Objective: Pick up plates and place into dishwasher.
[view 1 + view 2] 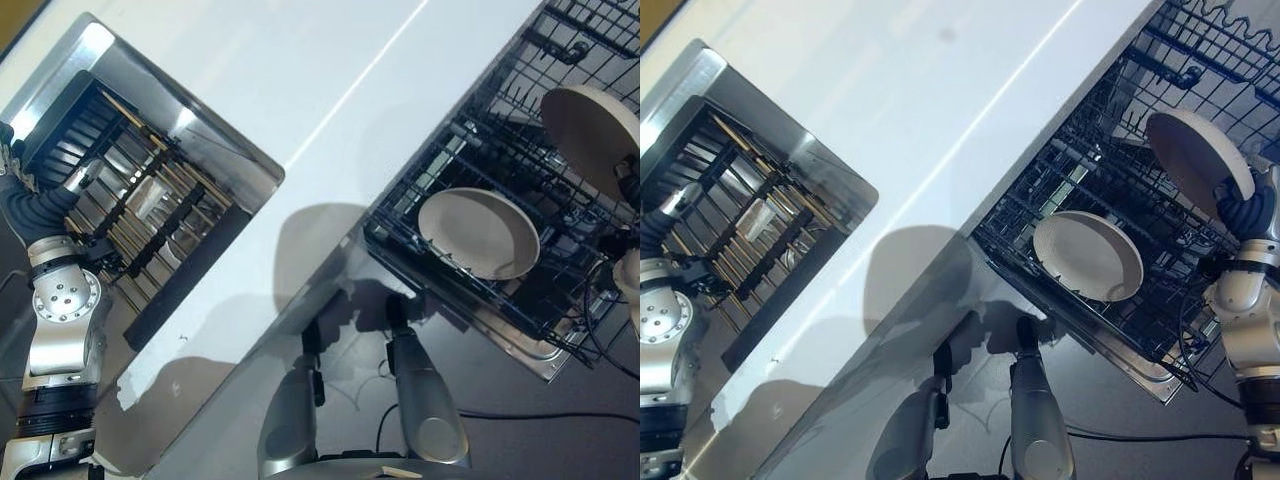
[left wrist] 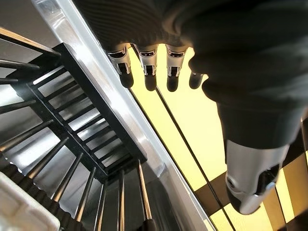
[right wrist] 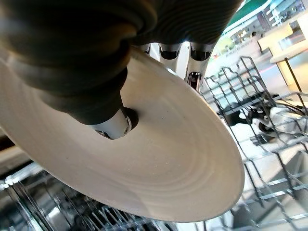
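Two cream plates (image 1: pixel 478 232) (image 1: pixel 1196 150) — dishwasher rack (image 1: pixel 1110 180)

A broad white surface (image 1: pixel 300 90) runs diagonally through the head views, smooth and glossy, with a thin bright line of reflected light along it and soft grey shadows toward its near end. A steel-rimmed sink (image 1: pixel 130 190) is set into it on the left, its metal edge shining, with a rack of dark bars (image 1: pixel 750 230) inside. Below the surface's front edge the floor (image 1: pixel 520 420) is dark grey. In the left wrist view the area past the sink's rim looks bright yellow (image 2: pixel 192 130), crossed by dark lines and dark squares.
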